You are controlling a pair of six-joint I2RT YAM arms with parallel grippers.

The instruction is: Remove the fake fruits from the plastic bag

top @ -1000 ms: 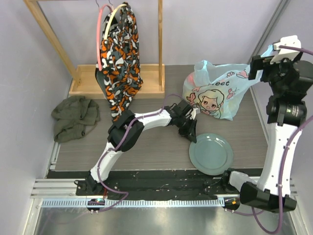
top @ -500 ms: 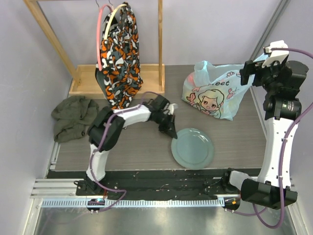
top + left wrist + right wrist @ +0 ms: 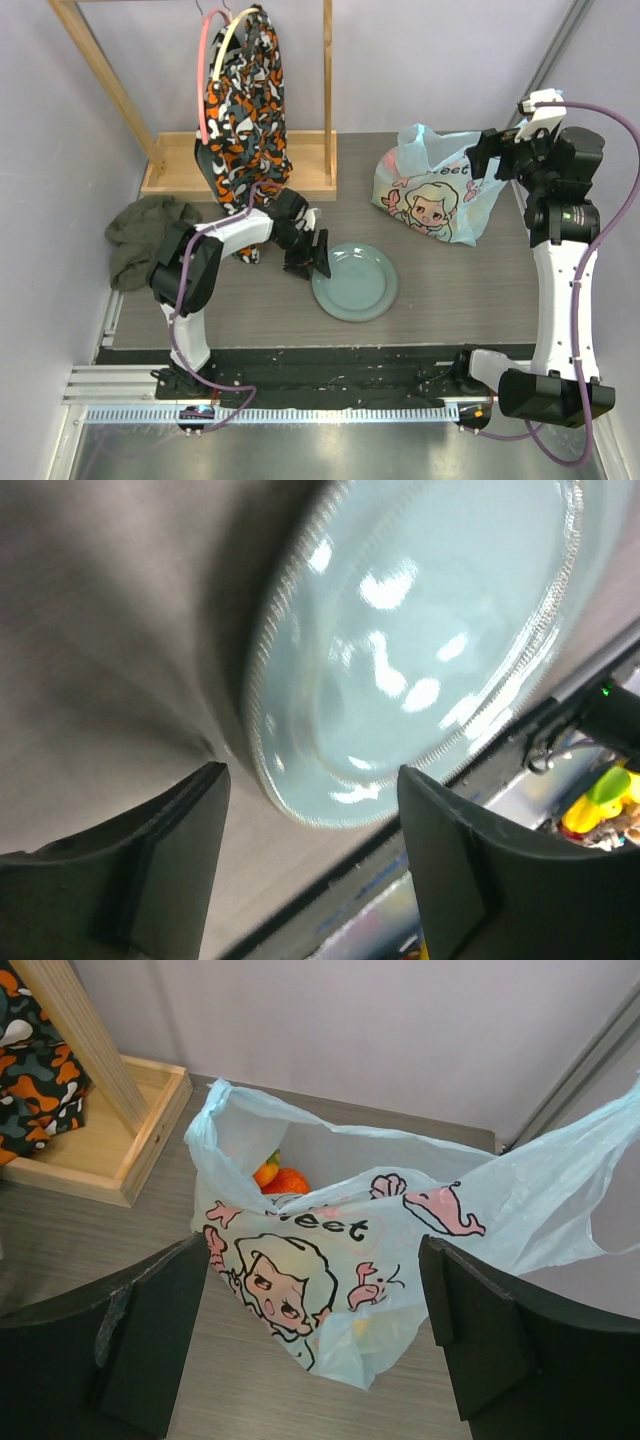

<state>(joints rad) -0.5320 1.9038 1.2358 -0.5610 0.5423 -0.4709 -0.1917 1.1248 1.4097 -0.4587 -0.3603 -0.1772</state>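
Plate beside left tool, bag apart

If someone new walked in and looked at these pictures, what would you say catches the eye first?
The light-blue plastic bag with its cartoon print, at the far right, orange fake fruits showing in its open mouth. Then the orange-black-white patterned cloth hanging on the wooden rack at the back left, and the pale green plate near the front middle.

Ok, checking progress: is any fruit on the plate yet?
No, the plate shows only bare glaze, and orange fruit sits inside the plastic bag.
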